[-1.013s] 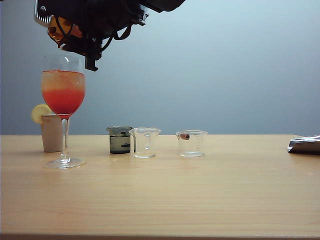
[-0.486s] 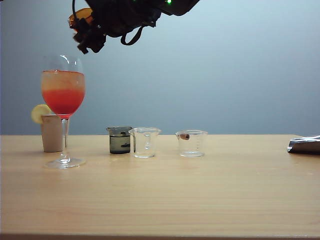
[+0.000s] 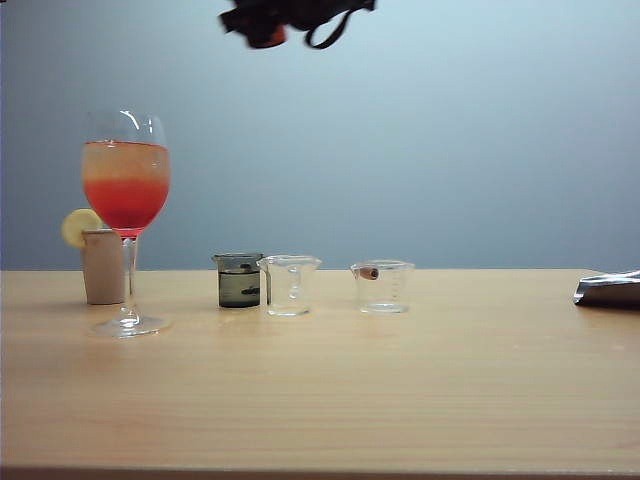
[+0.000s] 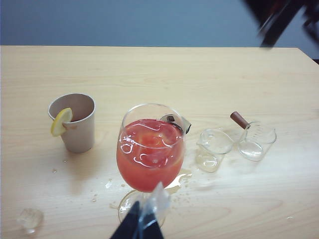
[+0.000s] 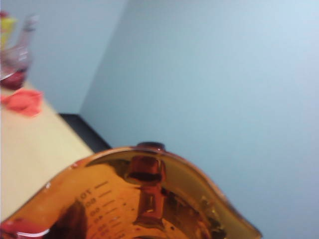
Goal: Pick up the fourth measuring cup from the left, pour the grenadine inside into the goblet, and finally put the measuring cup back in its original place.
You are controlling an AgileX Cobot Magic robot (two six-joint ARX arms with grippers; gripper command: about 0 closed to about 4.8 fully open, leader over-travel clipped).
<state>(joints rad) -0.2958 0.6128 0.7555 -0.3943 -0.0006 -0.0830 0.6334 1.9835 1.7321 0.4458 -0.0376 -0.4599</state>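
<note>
Fourth measuring cup [image 5: 144, 199], clamped in right pincer [image 3: 268, 22] high above bench [image 3: 320, 380] w/ goblet [image 3: 126, 190] filled, awaits return; left pincer [image 4: 139, 225] apparently shut, idle.

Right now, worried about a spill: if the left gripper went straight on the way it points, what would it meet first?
Most likely the goblet: in the left wrist view the left gripper points at its bowl, nothing between. Depth is unclear.

The right tool [image 3: 268, 25] carrying the fourth measuring cup [image 5: 139, 199] has swung right, away from the goblet [image 3: 126, 200].
</note>
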